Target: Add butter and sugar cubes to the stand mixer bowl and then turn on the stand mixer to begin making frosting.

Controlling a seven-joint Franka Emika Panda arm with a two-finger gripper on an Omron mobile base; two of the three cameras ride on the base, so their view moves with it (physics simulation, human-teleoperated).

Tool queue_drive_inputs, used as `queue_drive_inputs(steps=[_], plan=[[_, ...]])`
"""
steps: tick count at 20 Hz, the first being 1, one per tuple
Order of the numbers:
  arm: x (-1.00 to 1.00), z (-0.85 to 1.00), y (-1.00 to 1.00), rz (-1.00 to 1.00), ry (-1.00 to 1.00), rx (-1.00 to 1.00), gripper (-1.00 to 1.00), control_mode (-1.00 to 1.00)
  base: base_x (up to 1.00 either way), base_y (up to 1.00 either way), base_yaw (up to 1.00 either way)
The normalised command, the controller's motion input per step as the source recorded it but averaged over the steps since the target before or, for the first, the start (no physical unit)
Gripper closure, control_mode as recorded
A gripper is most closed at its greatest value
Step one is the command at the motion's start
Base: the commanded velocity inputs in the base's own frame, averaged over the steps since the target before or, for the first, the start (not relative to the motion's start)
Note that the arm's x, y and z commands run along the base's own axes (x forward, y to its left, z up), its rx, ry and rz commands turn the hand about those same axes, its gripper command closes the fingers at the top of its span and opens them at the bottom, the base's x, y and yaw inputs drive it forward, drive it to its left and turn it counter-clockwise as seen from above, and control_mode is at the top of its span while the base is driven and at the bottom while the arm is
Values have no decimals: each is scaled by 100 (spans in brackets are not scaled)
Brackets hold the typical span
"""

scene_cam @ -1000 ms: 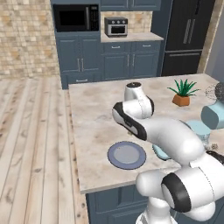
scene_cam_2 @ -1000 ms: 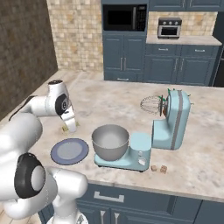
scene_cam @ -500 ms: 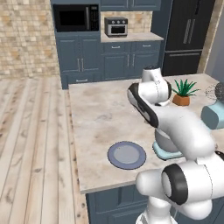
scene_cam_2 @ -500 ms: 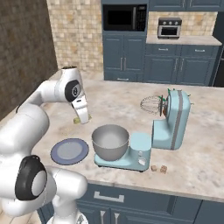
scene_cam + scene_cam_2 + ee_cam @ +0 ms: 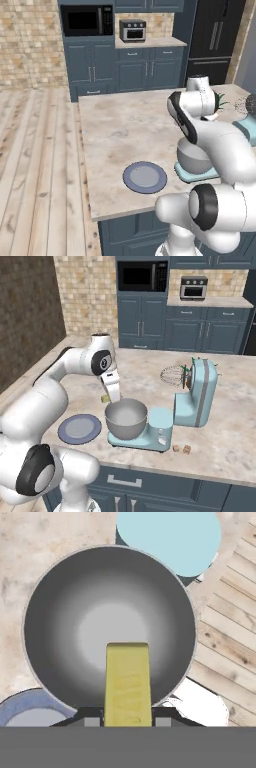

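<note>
My gripper [image 5: 127,721] is shut on the butter [image 5: 127,682], a small yellow stick that hangs over the grey metal stand mixer bowl [image 5: 100,602]. From the right base view, the gripper [image 5: 111,397] hovers just above the bowl's [image 5: 126,417] left rim, with the butter [image 5: 105,399] at its tips. The bowl sits on the base of the light blue stand mixer [image 5: 199,392], whose head is tilted back with the whisk [image 5: 172,376] raised. Two sugar cubes [image 5: 181,448] lie on the counter in front of the mixer. The arm partly hides the bowl [image 5: 191,158] in the left base view.
A flat blue-grey plate [image 5: 79,428] lies on the counter left of the bowl, near the front edge; it also shows as the plate [image 5: 145,177]. A potted plant [image 5: 218,103] stands behind the arm. Wood floor lies beyond the counter's left edge.
The arm has swung from beside the plate over to the bowl, carrying the butter with it. Plate, mixer and sugar cubes have stayed put.
</note>
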Motion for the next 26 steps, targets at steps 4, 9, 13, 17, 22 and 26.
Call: queue_drive_inputs(steps=[4, 9, 13, 17, 22, 26], plan=[[9, -37, -46, 0, 0, 0, 100, -100, 0, 0, 0], [28, -51, -39, 0, 2, 0, 100, -100, 0, 0, 0], [30, -59, -26, 0, 3, 0, 100, -100, 0, 0, 0], [34, -61, -1, 0, 1, 0, 100, -100, 0, 0, 0], [34, -56, 0, 0, 0, 0, -100, -100, 0, 0, 0], [5, -19, 0, 0, -2, 0, -100, -100, 0, 0, 0]])
